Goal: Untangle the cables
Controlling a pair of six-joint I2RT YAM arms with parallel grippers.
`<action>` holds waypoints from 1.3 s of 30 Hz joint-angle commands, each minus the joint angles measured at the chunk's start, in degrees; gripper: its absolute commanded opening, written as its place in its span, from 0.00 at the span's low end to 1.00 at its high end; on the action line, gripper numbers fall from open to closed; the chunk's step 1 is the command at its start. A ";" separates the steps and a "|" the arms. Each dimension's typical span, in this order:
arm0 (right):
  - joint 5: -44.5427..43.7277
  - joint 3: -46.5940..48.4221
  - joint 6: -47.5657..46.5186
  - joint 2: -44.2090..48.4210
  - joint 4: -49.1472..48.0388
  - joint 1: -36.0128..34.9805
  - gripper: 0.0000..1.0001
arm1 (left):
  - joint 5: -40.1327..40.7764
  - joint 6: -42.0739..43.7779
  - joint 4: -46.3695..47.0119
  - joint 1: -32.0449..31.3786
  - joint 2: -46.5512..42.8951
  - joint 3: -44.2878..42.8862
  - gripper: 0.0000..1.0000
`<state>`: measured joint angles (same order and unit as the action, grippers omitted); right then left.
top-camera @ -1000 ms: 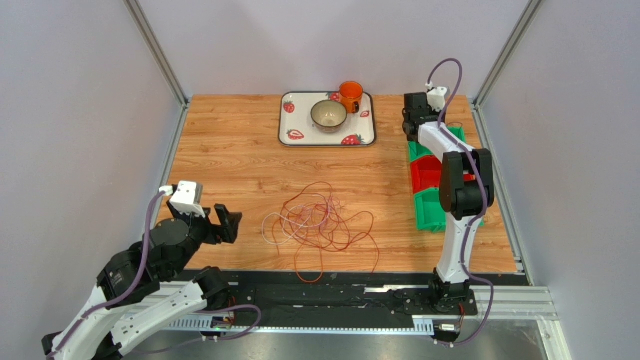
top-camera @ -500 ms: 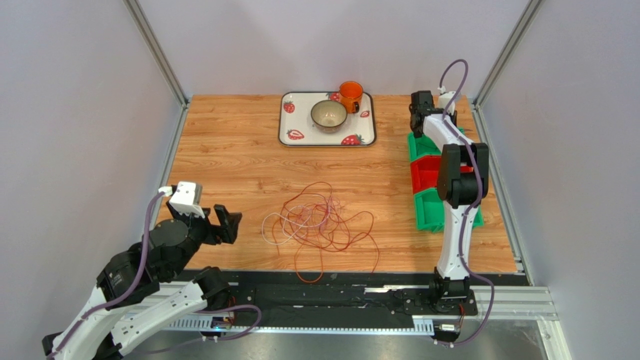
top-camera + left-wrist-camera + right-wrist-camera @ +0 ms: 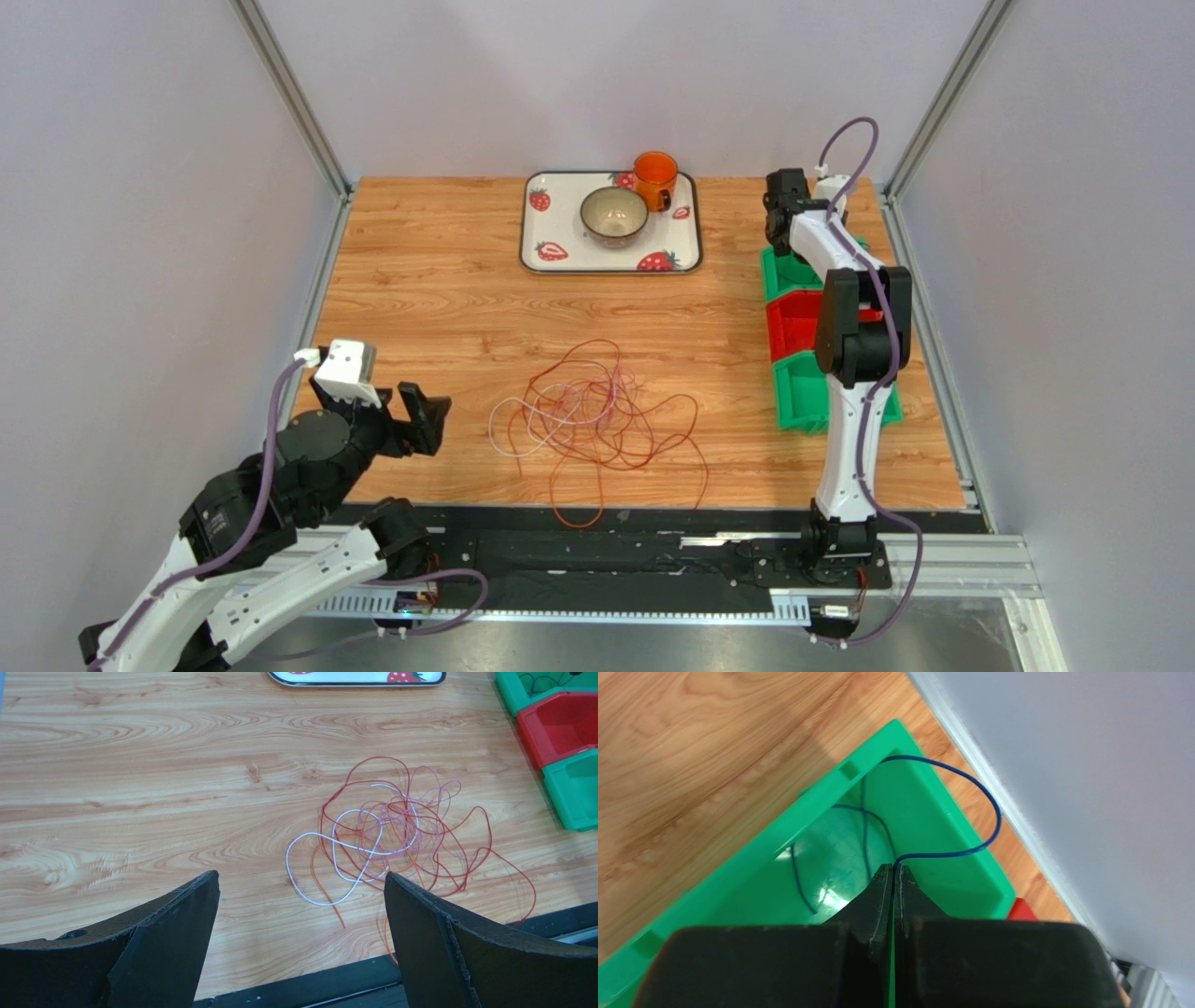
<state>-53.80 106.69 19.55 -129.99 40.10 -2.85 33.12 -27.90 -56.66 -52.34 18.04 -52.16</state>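
Note:
The cables (image 3: 596, 413) lie in a loose tangle of thin red, orange and white loops on the wooden table near its front edge. They also show in the left wrist view (image 3: 400, 833). My left gripper (image 3: 421, 417) is open and empty, well above the table, left of the tangle, and the left wrist view (image 3: 300, 876) shows its jaws wide apart. My right gripper (image 3: 776, 238) is at the back right, over the far green bin (image 3: 773, 836). In the right wrist view it (image 3: 893, 868) is shut on a thin blue cable (image 3: 987, 822), which loops up and down into the bin.
A strawberry tray (image 3: 673, 255) at the back holds a bowl (image 3: 615, 213) and an orange mug (image 3: 654, 178). A row of green and red bins (image 3: 793, 325) stands along the right side. Metal frame rails and grey walls close in the table. A black strip runs along the front edge.
My right wrist has turned and dipped a little over the far green bin, and has barely moved in the last half second. The left arm and the tangle have not moved.

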 commanded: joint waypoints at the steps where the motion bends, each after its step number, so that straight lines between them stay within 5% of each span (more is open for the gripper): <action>1: 9.66 -0.35 2.95 1.58 0.68 0.57 0.00 | 0.62 1.01 1.73 0.39 -0.46 0.04 0.96; 14: 16.53 1.85 2.16 3.34 3.22 0.83 0.00 | 0.80 1.27 1.91 0.39 -0.99 0.13 0.95; 28: 14.60 4.40 -0.65 7.56 5.17 1.09 0.19 | 0.63 1.36 1.91 0.39 -1.52 0.22 0.95; 39: 17.67 5.89 -0.22 12.82 8.15 1.09 0.19 | 0.80 1.18 1.91 0.39 -1.52 0.22 0.95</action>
<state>-37.43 110.63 19.44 -123.04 47.09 -2.04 33.52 -27.70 -56.60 -52.34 16.91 -52.14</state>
